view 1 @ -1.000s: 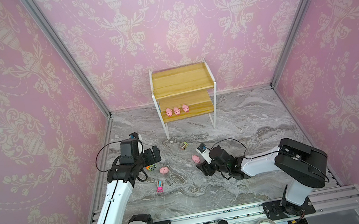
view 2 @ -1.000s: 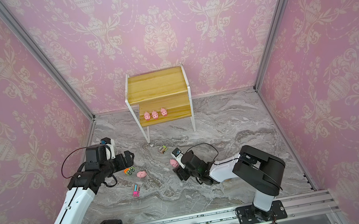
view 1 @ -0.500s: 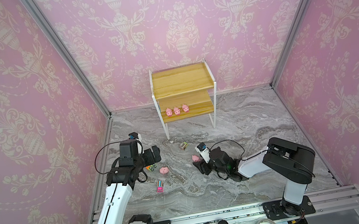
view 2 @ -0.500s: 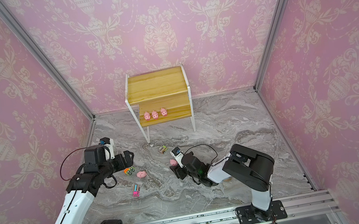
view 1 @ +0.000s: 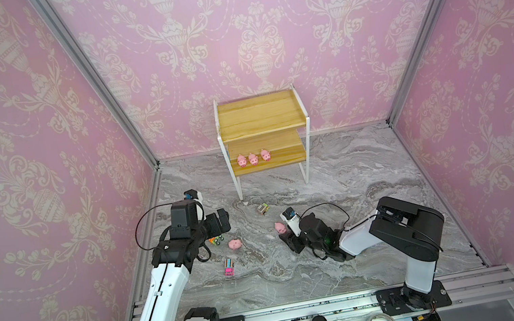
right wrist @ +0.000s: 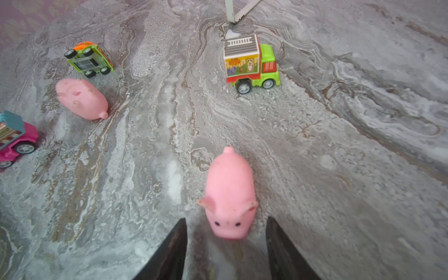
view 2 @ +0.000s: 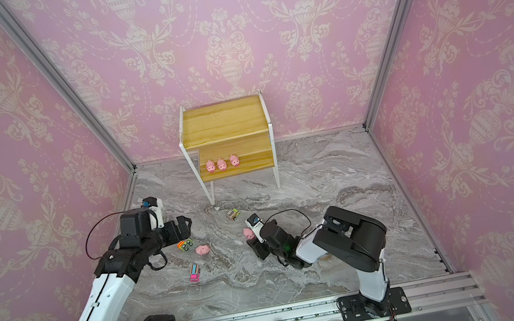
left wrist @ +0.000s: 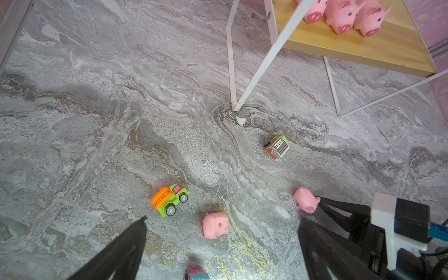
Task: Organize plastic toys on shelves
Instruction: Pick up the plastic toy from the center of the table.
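Observation:
The shelves [view 1: 259, 121] stand at the back wall with three pink pigs [view 1: 253, 158] in a row on the lower board. A fourth pig [right wrist: 229, 194] stands on the marble floor, snout between the fingers of my right gripper [right wrist: 226, 219], which is open with a gap on each side. A fifth pig [left wrist: 215, 225] lies on its side below my left gripper [view 1: 222, 223], which hovers wide open and holds nothing. The orange-green truck [left wrist: 169, 199] lies on its side next to that pig. The brown-green truck [right wrist: 251, 63] and pink-blue truck [view 1: 228, 267] stand on the floor.
The rack's white front leg [left wrist: 231, 72] meets the floor just beyond the brown-green truck. Pink patterned walls close in three sides. The right arm's elbow [view 1: 406, 228] rises at the front right. An aluminium rail [view 1: 311, 312] runs along the front edge.
My right gripper has slid forward around the standing pig and its fingers have narrowed toward it. The left arm has barely moved.

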Action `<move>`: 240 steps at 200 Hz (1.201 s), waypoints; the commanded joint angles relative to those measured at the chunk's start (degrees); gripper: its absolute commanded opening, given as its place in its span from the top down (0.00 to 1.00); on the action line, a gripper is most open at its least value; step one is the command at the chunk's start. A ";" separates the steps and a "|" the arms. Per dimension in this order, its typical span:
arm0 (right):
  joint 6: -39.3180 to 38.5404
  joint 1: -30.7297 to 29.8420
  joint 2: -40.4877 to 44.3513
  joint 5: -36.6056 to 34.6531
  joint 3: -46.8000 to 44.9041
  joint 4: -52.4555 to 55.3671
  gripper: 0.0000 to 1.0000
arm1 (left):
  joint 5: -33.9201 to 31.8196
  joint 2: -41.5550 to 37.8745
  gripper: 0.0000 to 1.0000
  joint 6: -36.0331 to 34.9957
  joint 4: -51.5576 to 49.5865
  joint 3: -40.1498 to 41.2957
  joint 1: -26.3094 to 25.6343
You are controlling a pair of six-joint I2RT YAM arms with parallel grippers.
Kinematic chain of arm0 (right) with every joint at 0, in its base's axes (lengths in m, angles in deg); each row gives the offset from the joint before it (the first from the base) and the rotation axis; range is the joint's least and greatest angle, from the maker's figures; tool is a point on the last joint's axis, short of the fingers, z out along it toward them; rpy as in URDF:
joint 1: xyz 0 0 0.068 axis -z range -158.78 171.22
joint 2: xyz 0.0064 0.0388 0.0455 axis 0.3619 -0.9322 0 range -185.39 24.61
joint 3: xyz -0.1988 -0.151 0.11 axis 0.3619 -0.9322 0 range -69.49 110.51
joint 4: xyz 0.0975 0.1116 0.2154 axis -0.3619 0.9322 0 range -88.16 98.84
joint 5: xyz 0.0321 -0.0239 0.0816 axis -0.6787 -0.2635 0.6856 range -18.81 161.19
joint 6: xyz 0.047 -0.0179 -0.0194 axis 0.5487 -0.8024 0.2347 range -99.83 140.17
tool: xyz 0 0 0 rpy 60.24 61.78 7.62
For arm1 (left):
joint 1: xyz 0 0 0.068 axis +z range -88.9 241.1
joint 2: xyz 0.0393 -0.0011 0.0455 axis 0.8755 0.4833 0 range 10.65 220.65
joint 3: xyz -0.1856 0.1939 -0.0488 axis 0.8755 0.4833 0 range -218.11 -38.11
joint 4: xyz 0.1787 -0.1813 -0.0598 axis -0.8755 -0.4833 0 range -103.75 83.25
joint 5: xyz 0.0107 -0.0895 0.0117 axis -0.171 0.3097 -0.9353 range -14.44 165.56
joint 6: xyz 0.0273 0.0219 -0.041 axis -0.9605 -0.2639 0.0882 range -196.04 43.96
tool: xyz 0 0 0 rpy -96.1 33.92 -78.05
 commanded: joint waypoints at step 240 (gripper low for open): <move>1.78 -0.82 17.58 -19.37 17.18 30.36 0.90 | 3.18 -3.22 0.01 -2.03 2.39 1.22 -2.70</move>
